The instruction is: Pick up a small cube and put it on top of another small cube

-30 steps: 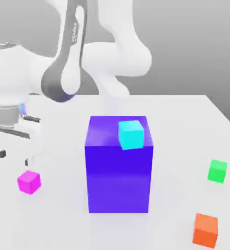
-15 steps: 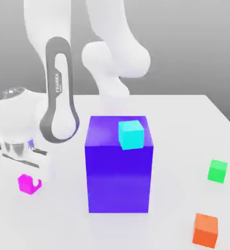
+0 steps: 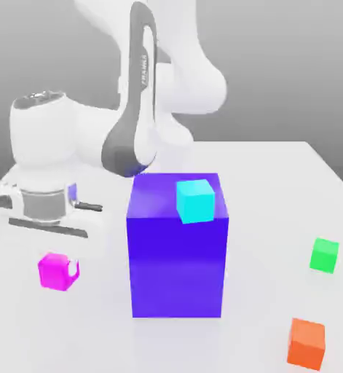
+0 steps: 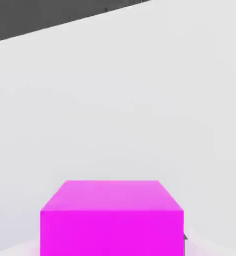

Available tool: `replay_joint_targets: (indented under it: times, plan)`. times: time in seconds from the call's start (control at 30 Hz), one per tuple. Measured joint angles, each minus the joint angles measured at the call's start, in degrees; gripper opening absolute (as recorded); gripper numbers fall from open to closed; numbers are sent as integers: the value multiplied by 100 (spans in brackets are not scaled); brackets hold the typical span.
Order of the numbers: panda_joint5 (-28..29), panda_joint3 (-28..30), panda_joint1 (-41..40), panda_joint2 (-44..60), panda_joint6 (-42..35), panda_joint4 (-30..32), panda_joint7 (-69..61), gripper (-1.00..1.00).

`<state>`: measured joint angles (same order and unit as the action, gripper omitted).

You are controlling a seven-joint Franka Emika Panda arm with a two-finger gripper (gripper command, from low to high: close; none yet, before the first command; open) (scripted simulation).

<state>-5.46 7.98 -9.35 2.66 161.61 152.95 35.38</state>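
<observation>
Exterior view: the pink cube (image 3: 57,270) is held in the gripper, lifted off the white bench (image 3: 276,182) near the edge on this view's left, well apart from the green cube (image 3: 324,255) near the opposite edge; a big blue block (image 3: 177,248) with a cyan cube (image 3: 196,200) on top stands between them, and an orange cube (image 3: 306,342) lies toward the near corner on this view's right. I read the gripper (image 3: 60,268) as clamped on the pink cube, a pale finger (image 3: 73,270) against its side. Hand view: pink cube (image 4: 111,217) fills the foreground, square-on. Judgement: rigid, light, smooth-faced, possibly slippery; grip two opposite flat sides, centred.
</observation>
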Motion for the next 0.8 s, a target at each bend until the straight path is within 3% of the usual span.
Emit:
replay_joint_targets:
  times: [0.33,0.8]
  plan:
    - [-125,-997,1921,-196,-241,-415,1928,-100]
    - [-67,-2200,4631,-492,-679,-440,5428,-100]
